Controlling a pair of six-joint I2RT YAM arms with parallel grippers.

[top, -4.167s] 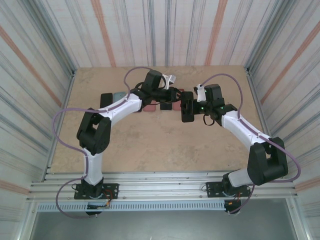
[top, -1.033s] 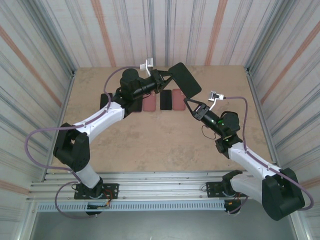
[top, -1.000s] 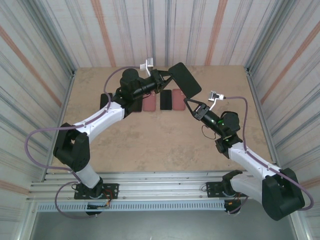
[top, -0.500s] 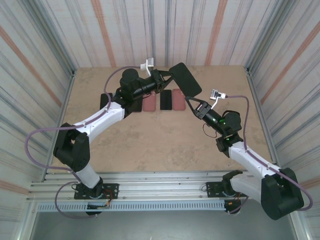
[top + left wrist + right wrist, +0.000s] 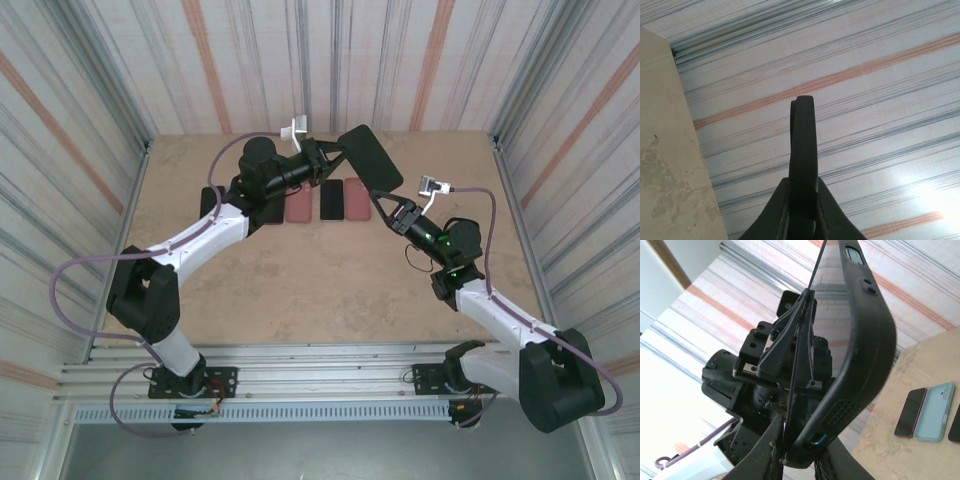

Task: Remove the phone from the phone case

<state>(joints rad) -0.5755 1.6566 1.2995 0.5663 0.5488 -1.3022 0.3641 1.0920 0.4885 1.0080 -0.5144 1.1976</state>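
Two grippers are working one black handset, raised well above the tan, mottled table [image 5: 300, 290]. The left gripper [image 5: 802, 187] is clamping its dark tapered fingers tight on the phone [image 5: 803, 145], a thin flat slab seen edge-on against the striped wall. From the right wrist, the phone case [image 5: 865, 340] is bowing away from that slab: matte black, rubbery-looking, round-cornered, with a dotted grille near its lower end. The right gripper [image 5: 799, 452] is flanking the case's bottom corner, jaws narrowly apart. Whether they are pinching it I cannot tell. Lying flat on the table beyond are a dark glossy phone [image 5: 910, 411] and a pale teal case [image 5: 936, 410], side by side and touching.
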